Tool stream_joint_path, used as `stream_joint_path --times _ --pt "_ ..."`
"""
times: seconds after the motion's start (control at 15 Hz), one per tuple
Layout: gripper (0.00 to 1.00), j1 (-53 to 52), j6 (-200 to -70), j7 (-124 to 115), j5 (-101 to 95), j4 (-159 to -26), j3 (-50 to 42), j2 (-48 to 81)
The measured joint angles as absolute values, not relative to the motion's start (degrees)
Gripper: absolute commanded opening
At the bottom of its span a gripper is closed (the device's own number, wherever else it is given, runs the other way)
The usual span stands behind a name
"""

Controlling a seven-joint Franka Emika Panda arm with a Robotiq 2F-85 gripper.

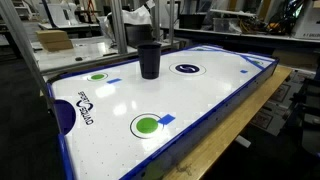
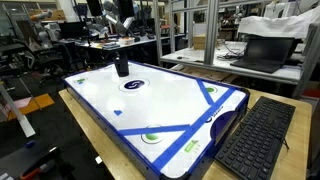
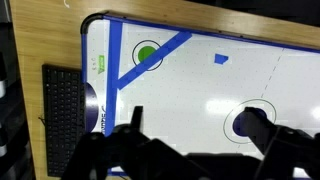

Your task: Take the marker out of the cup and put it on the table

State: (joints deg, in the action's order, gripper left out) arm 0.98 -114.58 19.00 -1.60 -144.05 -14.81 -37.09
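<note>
The black cup (image 1: 149, 58) stands upright on the white table (image 1: 210, 95) near its far end, beside a blue printed circle (image 1: 187, 68). It also shows in an exterior view (image 2: 121, 66). No marker shows; the cup's inside is hidden. In the wrist view my gripper (image 3: 195, 124) is open and empty, high above the table (image 3: 200, 85), its dark fingers framing the bottom edge. One finger overlaps a blue circle (image 3: 236, 122). The cup is out of the wrist view.
A black keyboard (image 2: 255, 140) lies on the wooden edging (image 2: 110, 135) beside the table; it also shows in the wrist view (image 3: 65, 115). Green printed circles (image 1: 118, 125) mark the top. Cluttered workbenches (image 1: 60, 40) stand behind the far end.
</note>
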Motion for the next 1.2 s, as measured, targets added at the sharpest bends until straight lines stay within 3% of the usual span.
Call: stream_joint_path --times 0.4,1.2 --pt "1.00 -0.3 -115.1 20.2 -0.8 -144.2 -14.0 -36.6" --pt "1.00 -15.4 -126.2 42.2 2.3 -137.9 -8.8 -24.2"
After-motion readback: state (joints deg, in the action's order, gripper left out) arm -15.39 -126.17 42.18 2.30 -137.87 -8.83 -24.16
